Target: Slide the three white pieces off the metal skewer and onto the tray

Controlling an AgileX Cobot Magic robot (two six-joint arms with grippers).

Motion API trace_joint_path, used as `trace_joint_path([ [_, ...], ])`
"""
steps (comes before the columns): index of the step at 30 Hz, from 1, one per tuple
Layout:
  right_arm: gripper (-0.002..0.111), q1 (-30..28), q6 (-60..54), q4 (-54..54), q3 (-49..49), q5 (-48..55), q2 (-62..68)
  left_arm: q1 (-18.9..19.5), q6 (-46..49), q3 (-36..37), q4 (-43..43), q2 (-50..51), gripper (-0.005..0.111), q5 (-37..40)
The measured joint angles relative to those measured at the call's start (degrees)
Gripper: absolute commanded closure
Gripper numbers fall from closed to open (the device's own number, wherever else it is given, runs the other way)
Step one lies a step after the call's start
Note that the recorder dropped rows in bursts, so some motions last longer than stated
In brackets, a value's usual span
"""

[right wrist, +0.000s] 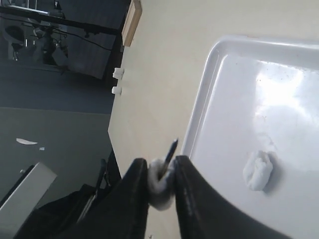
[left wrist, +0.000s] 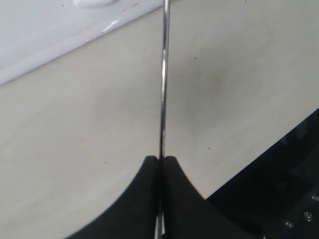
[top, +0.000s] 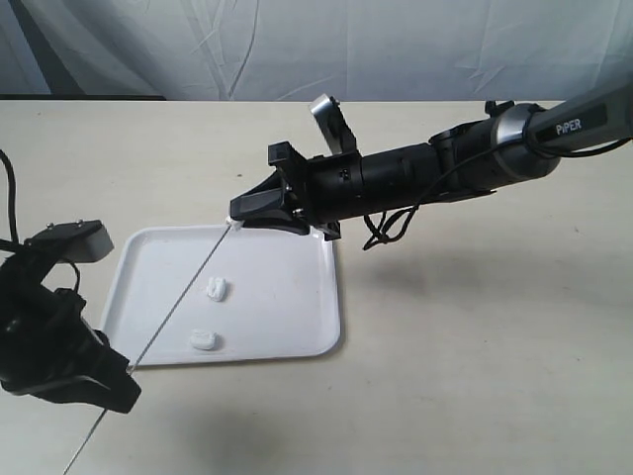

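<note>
The white tray lies on the table with two of the white pieces on it, one near the middle and one nearer the front rim. The thin metal skewer slants over the tray. My left gripper is shut on its lower end, with the rod running straight out from between the closed jaws. At the skewer's upper tip, my right gripper is shut on the third white piece. The pointed tip pokes out just past the right gripper.
The tray's rim lies close beside the right jaws, with a loose piece on the tray floor. A straight stretch of the tray's rim and part of a piece show in the left wrist view. The beige table stretches right of the tray.
</note>
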Motion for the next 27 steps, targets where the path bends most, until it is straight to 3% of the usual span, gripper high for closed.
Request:
trace_joint_path([
  [12, 0.091, -5.1, 0.0, -0.3, 0.0, -1.4, 0.0, 0.0, 0.4, 4.3, 0.5, -0.5, 0.107, -1.6],
  [15, 0.091, -4.3, 0.3, -5.8, 0.0, -4.2, 0.0, 0.0, -0.8, 4.2, 0.9, -0.5, 0.107, -3.2],
  [17, 0.091, -1.5, 1.3, -13.2, 1.2, -7.6, 0.0, 0.0, -5.1, 2.3, 6.4, 0.2, 0.107, -3.7],
  [19, 0.085, -0.1, 2.6, -15.6, 1.5, -8.2, 0.0, 0.0, -10.4, 0.0, 12.9, 2.6, 0.107, -3.4],
  [22, 0.055, 0.4, 4.6, -16.2, 1.5, -8.4, 0.0, 0.0, -13.3, -3.6, 15.0, 6.6, 0.107, -0.9],
  [27, 0.057, 0.4, 5.2, -16.5, 1.5, -5.8, 0.0, 0.0, -13.9, -9.3, 15.0, 12.2, 0.107, 1.3],
])
